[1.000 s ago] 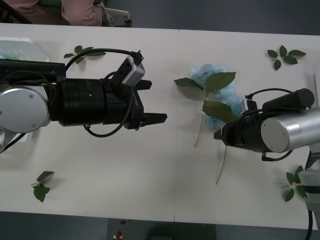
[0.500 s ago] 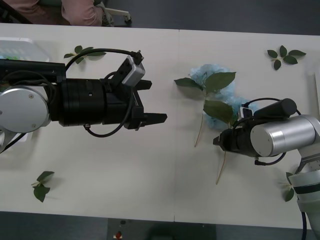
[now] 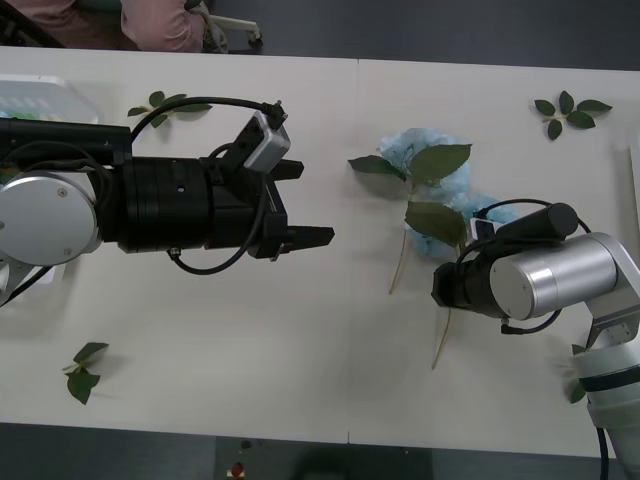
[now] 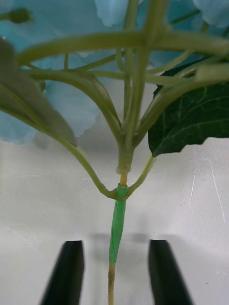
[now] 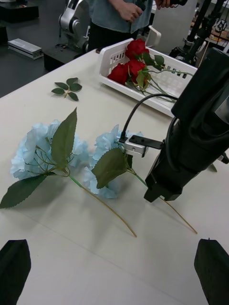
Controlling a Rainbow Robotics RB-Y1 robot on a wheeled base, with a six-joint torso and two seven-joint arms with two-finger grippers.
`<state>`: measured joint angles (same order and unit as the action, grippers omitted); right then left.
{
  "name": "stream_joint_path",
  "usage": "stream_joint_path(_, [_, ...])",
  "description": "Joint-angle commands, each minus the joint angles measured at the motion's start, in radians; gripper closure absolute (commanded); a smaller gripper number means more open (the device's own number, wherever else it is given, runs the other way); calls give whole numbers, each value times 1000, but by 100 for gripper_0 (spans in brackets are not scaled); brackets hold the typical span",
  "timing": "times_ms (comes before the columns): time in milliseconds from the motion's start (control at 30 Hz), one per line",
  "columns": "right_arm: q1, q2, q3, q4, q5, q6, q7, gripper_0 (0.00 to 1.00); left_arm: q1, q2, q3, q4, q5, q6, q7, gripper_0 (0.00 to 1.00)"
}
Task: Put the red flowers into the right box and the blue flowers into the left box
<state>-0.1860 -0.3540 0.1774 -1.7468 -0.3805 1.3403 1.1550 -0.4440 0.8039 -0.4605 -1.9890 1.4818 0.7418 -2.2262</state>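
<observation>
Two pale blue flowers (image 3: 425,165) lie right of the table's centre, their stems pointing toward the near edge. My right gripper (image 3: 440,290) is low over the nearer one's stem (image 4: 117,228), open, with a black finger (image 4: 67,271) on each side of it and not touching. The blue flowers (image 5: 43,147) also show beside the right arm in the left wrist view. My left gripper (image 3: 305,205) hangs open and empty left of the flowers. Red flowers (image 5: 129,66) lie in the right box (image 5: 157,102). The left box (image 3: 30,100) stands at the far left.
Loose green leaf sprigs lie at the far left (image 3: 165,103), far right (image 3: 570,112), near left (image 3: 82,370) and near right (image 3: 585,370). A thin whitish rim (image 3: 634,170) shows at the right table edge. Bare table lies between the left arm and the blue flowers.
The right arm has swung down and in, bringing its wrist lower over the blue flower's stem. The left arm and the flowers have not moved.
</observation>
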Motion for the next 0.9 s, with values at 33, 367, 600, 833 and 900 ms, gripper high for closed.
stream_joint_path(33, [-24, 0, -3, -16, 11, 0, -41, 100, -12, 3, 22, -10, 11, -4, 23, 0])
stream_joint_path(367, [-18, -39, -32, -149, -8, 2, -21, 100, -12, 3, 22, -10, 11, -4, 23, 0])
stream_joint_path(600, [-3, -80, -119, -316, -132, 3, 97, 100, -12, 3, 22, -10, 11, -4, 23, 0])
stream_joint_path(833, [-9, -60, -299, -379, -506, 3, 419, 100, -12, 3, 22, -10, 11, -4, 23, 0])
stream_joint_path(900, [-17, -53, -351, -362, -666, 3, 503, 100, -12, 3, 22, -10, 11, -4, 23, 0])
